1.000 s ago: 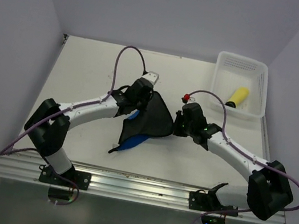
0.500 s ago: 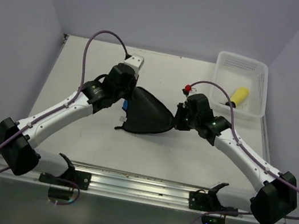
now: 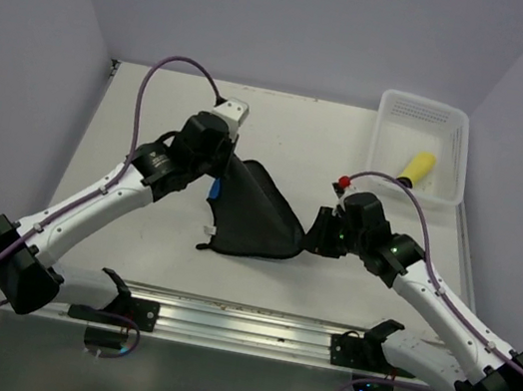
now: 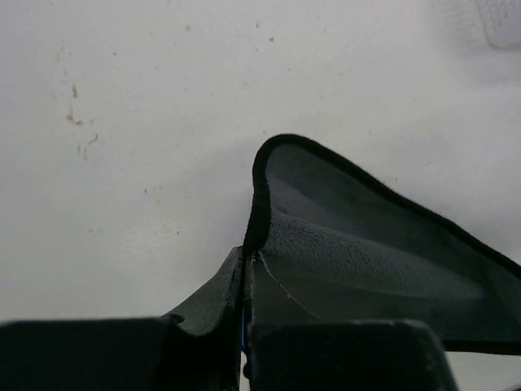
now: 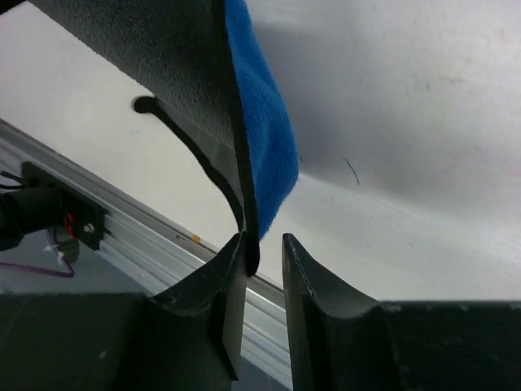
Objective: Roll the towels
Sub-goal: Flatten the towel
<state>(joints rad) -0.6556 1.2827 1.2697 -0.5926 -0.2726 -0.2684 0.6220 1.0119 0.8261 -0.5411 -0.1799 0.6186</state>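
Top external view shows the blue towel [image 3: 256, 217], dark side up, partly lifted off the table [image 3: 156, 106] between the arms. The left gripper [image 3: 225, 171] is clamped on its far corner. The right gripper [image 5: 264, 244] has its jaws slightly apart, with the towel's near edge touching one finger. The yellow towel [image 3: 415, 168] lies in the basket [image 3: 398, 108].

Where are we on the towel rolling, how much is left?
Done: the yellow towel lies rolled in the white perforated plastic basket. In hand: the left pincer pinches a corner of the dark-backed blue towel; the right pincer stands open at its edge. Left: this towel is unrolled, not yet spread flat.
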